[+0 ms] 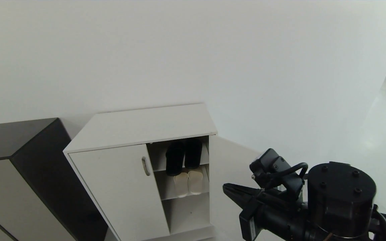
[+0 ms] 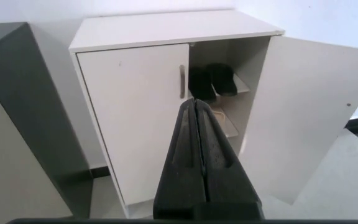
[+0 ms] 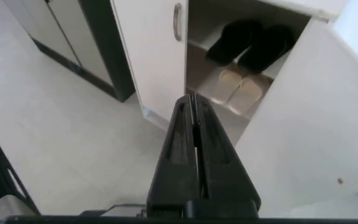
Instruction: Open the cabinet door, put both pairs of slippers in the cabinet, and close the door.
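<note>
Left gripper (image 2: 196, 104) jaws pressed together, nothing held; right gripper (image 3: 195, 99) same. Both held in front of white two-door cabinet (image 1: 146, 125). Right door (image 2: 306, 118) seen standing open, left door (image 1: 119, 190) shut. Black slipper pair (image 1: 183, 155) placed on top shelf, cream slipper pair (image 1: 188, 182) on shelf below. Black cabinet (image 1: 15, 137) seen alongside, on robot's left

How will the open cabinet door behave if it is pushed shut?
The open door probably swings lightly: it is a thin flat panel. It looks stiff, not floppy. Its smooth face may let the shut right tool slip.
</note>
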